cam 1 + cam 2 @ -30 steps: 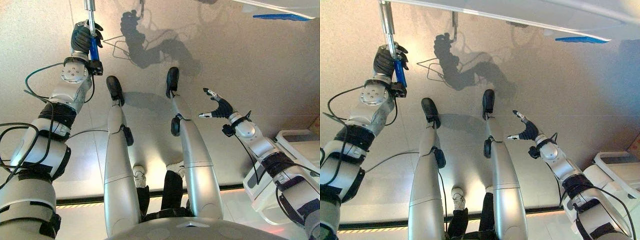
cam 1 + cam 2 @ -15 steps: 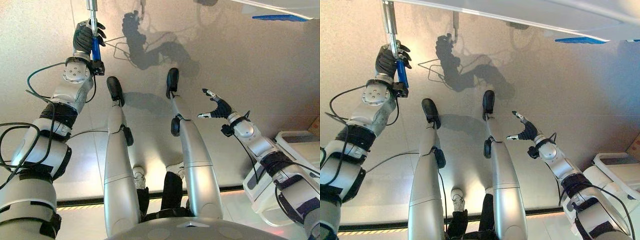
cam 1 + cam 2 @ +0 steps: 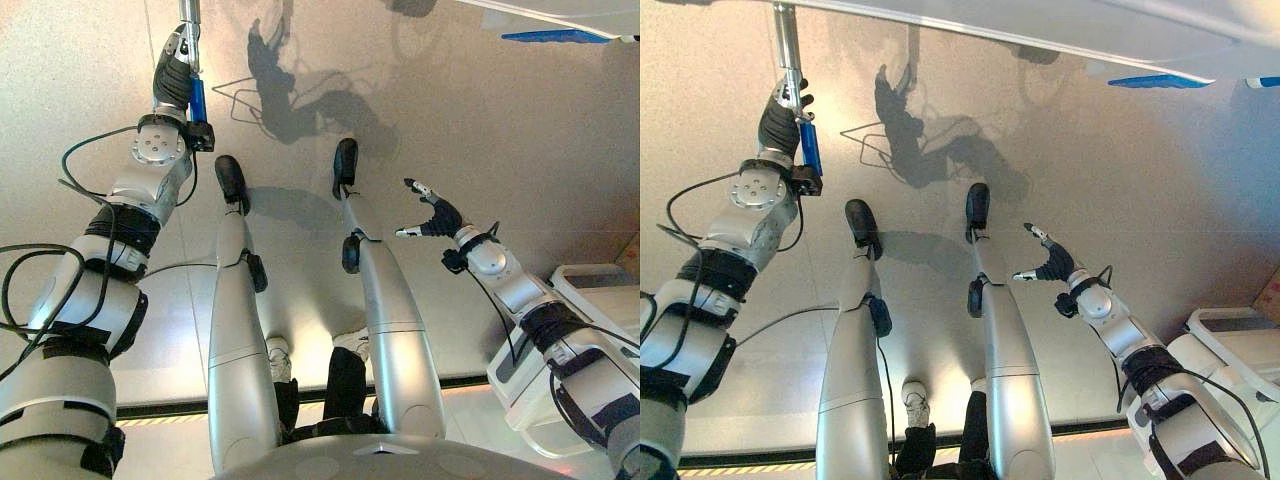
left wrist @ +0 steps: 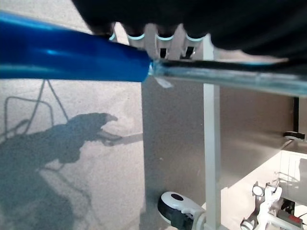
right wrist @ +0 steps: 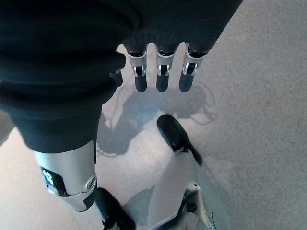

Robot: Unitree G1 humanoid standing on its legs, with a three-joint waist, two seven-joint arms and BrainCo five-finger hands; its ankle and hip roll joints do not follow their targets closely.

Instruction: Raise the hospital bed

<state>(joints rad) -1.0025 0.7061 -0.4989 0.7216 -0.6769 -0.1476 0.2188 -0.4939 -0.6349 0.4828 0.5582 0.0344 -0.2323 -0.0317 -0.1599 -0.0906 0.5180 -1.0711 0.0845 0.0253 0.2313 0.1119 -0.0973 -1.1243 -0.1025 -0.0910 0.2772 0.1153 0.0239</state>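
Observation:
My left hand [image 3: 172, 80] is stretched out at the far left, open at the bed's crank handle. The crank's blue grip [image 3: 197, 98] sticks out below the hand, and its silver rod [image 3: 789, 40] runs up toward the bed. In the left wrist view my fingers [image 4: 158, 36] are stretched out open behind the join of the blue grip [image 4: 72, 60] and the silver rod [image 4: 225, 79]. The bed's white edge [image 3: 1040, 30] crosses the top, with a blue part [image 3: 560, 36] at the right. My right hand [image 3: 440, 215] hangs open above the floor, its fingers [image 5: 160, 79] straight and holding nothing.
A white post [image 4: 208, 143] of the bed with a caster [image 4: 180, 211] stands just beyond the crank. A white piece of equipment [image 3: 600, 290] sits on the floor at the lower right. A dark strip [image 3: 160, 405] runs across the floor close to me.
My left hand has opened its fingers off the crank handle and now shows edge-on, with the blue grip shifted slightly right. The right hand has stayed where it was.

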